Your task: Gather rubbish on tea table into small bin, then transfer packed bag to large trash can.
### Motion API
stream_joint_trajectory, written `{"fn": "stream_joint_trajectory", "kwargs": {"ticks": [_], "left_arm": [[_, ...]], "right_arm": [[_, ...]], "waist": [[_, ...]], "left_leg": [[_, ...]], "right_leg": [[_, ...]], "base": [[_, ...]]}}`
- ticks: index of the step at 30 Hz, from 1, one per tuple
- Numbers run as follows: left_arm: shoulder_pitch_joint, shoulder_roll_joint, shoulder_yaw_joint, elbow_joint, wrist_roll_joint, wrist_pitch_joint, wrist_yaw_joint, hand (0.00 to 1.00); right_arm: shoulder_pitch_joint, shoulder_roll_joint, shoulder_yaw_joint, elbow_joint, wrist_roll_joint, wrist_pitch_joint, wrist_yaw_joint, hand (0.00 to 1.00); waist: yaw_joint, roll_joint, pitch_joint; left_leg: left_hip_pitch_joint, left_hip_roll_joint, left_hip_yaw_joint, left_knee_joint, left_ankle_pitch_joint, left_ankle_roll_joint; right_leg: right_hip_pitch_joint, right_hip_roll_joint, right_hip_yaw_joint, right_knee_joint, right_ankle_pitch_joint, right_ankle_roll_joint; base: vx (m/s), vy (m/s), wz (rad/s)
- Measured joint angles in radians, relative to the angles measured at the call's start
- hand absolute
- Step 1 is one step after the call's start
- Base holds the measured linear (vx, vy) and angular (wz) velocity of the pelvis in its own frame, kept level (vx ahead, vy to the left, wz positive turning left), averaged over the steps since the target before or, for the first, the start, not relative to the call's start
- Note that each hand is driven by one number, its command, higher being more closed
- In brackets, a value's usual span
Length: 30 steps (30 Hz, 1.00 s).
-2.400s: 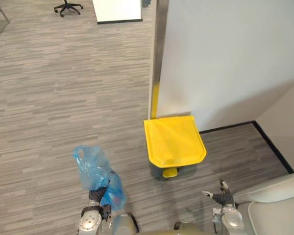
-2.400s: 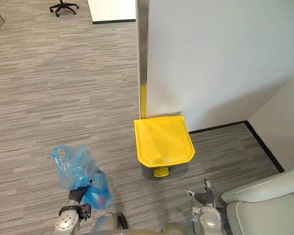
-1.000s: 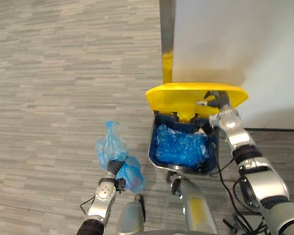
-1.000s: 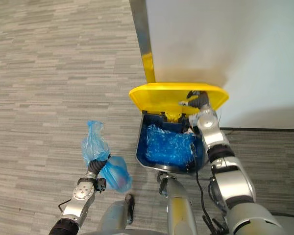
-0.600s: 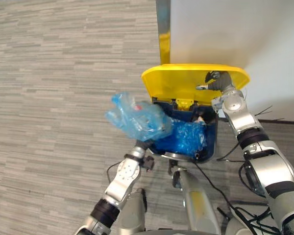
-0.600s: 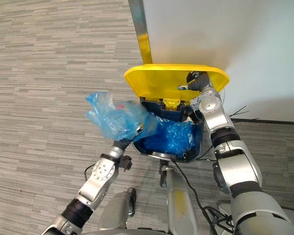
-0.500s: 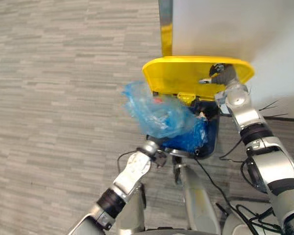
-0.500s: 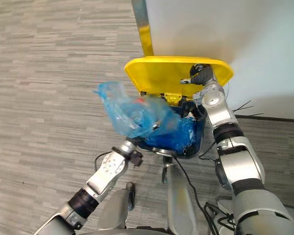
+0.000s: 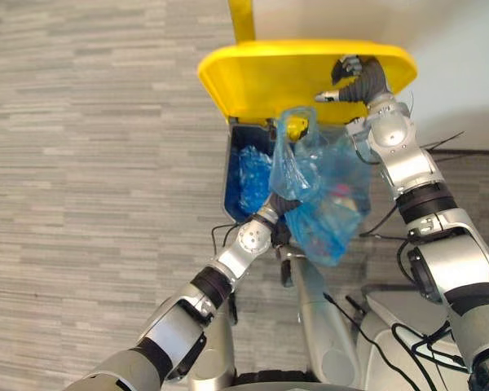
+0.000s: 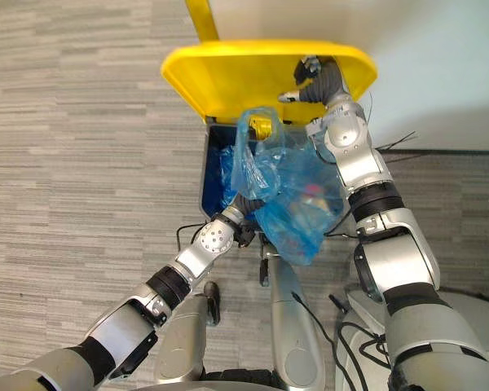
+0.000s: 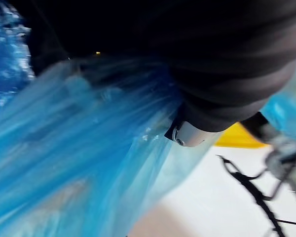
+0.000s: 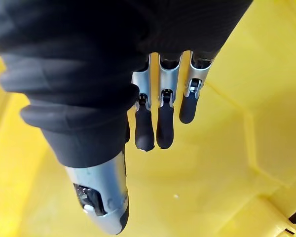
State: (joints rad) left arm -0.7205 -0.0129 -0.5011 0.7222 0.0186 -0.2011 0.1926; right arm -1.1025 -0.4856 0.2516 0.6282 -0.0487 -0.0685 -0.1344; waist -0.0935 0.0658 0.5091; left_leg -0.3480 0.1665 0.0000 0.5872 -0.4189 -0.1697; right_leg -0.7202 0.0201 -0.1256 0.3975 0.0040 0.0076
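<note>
The large trash can stands against the wall, its yellow lid (image 9: 269, 77) tipped up and back. Its dark blue body (image 9: 231, 175) holds a crumpled blue liner (image 9: 251, 173). My right hand (image 9: 354, 75) rests on the lid's underside with bent fingers (image 12: 160, 118). My left hand (image 9: 279, 213) is shut on the gathered neck of the packed blue bag (image 9: 326, 199). The bag hangs over the can's open mouth, toward its right side, with rubbish showing through the film. In the left wrist view the blue film (image 11: 64, 163) spreads out past the hand's dark cover (image 11: 222, 59).
A white wall (image 9: 456, 49) rises right behind the can, with a yellow-painted post (image 9: 241, 18) at its corner. Grey striped carpet (image 9: 81, 163) stretches to the left. A dark skirting line (image 9: 473, 150) runs along the wall's foot on the right.
My left arm has swung the bag from left of the can to over its open mouth. My right hand still holds the lid up. The camera has shifted right.
</note>
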Motion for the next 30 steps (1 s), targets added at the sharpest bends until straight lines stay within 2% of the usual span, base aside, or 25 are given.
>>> {"fn": "stream_joint_trajectory", "kwargs": {"ticks": [3, 5, 10, 15, 21, 24, 26, 30], "left_arm": [[-0.057, -0.028, 0.073, 0.049, 0.036, 0.008, 0.036, 1.00], [-0.065, -0.047, 0.122, 0.067, 0.070, 0.016, 0.066, 1.00], [-0.057, -0.068, 0.180, 0.075, 0.111, 0.037, 0.103, 1.00], [-0.050, -0.084, 0.225, 0.065, 0.097, 0.041, 0.140, 1.00], [-0.051, -0.082, 0.229, -0.054, 0.039, 0.039, 0.177, 1.00], [-0.052, -0.070, 0.232, -0.116, 0.012, 0.038, 0.205, 1.00], [-0.056, -0.047, 0.229, -0.188, 0.008, 0.027, 0.224, 1.00], [-0.068, -0.024, 0.229, -0.236, -0.027, -0.001, 0.230, 1.00]], "right_arm": [[0.001, 0.011, 0.019, -0.089, 0.009, -0.003, -0.020, 0.00], [0.012, 0.031, 0.039, -0.156, 0.010, -0.011, -0.041, 0.00], [0.074, 0.090, 0.039, -0.229, 0.009, -0.039, -0.064, 0.00], [0.099, 0.110, 0.031, -0.232, 0.006, -0.039, -0.084, 0.00], [0.153, 0.151, -0.011, -0.268, -0.001, -0.039, -0.090, 0.00], [0.183, 0.173, -0.021, -0.268, -0.002, -0.039, -0.104, 0.00], [0.220, 0.180, -0.048, -0.279, -0.003, -0.040, -0.104, 0.00], [0.252, 0.173, -0.081, -0.280, -0.003, -0.040, -0.104, 0.00]], "waist": [[0.000, -0.017, 0.011], [0.000, -0.027, 0.017], [0.003, -0.028, 0.017], [0.017, -0.031, 0.016], [0.018, -0.044, 0.009], [0.021, -0.063, -0.002], [0.027, -0.089, -0.017], [0.024, -0.098, -0.022]], "left_leg": [[-0.050, 0.034, 0.048, 0.055, -0.023, -0.010], [-0.072, 0.049, 0.086, 0.079, -0.039, -0.005], [-0.092, 0.079, 0.129, 0.093, -0.042, -0.008], [-0.091, 0.081, 0.148, 0.093, -0.041, -0.008], [-0.077, 0.076, 0.155, 0.090, -0.040, -0.009], [-0.048, 0.071, 0.156, 0.070, -0.039, -0.010], [-0.039, 0.064, 0.154, 0.048, -0.031, -0.015], [-0.019, 0.045, 0.140, 0.003, -0.004, -0.015]], "right_leg": [[-0.042, 0.013, -0.001, 0.003, 0.011, -0.007], [-0.071, 0.014, 0.002, 0.018, 0.014, -0.009], [-0.092, 0.012, 0.001, 0.022, 0.019, -0.016], [-0.095, -0.011, -0.002, 0.040, 0.019, -0.020], [-0.082, -0.038, -0.007, 0.060, 0.009, -0.005], [-0.063, -0.040, -0.004, 0.061, 0.005, -0.003], [-0.063, -0.043, -0.002, 0.061, 0.001, -0.008], [-0.051, -0.058, -0.006, 0.062, -0.005, -0.012]], "base": [[0.02, -0.004, -0.32], [0.02, 0.017, -0.31], [0.03, 0.011, -0.06], [0.03, 0.028, 0.10], [0.02, 0.041, 0.10], [0.05, 0.027, 0.02], [0.05, 0.006, 0.05], [0.06, -0.002, 0.15]]}}
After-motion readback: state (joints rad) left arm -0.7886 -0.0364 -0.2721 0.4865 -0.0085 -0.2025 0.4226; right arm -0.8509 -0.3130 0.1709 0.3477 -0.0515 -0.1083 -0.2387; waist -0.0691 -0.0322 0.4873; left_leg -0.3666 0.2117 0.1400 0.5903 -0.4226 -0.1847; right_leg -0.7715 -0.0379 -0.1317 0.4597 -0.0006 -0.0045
